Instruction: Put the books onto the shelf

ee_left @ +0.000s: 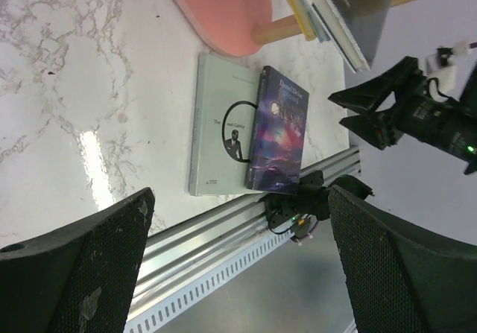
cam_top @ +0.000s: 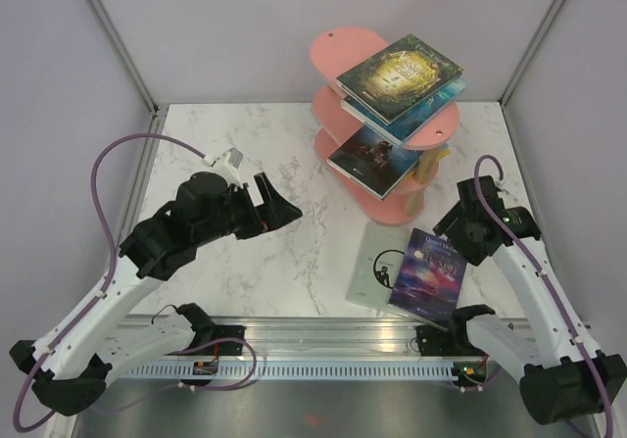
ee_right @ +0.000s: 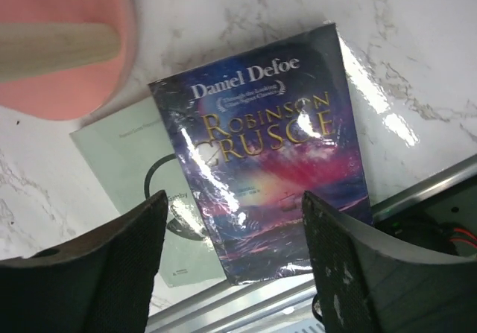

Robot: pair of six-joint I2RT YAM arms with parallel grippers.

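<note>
**Two books not yet shelved**

The pink shelf [cam_top: 338,51] already holds several books. Beside its base, the purple book [cam_top: 428,271] overlaps the pale book [cam_top: 372,267]. The right gripper [ee_right: 231,273] hovers spread above it, likely lining up a grasp. The left gripper [cam_top: 274,208] is spread wide and empty.

Bare table [cam_top: 245,252] lies open between the left gripper [cam_top: 279,208] and the shelf [cam_top: 338,51]. Books [cam_top: 400,73] overhang the shelf's boards, crowding its front and right side. Under the wide-spread right gripper [ee_right: 231,273], 2 books overlap, the purple book [cam_top: 428,273] on the pale book [cam_top: 372,262], near ends just beside the rail [cam_top: 323,332].
</note>
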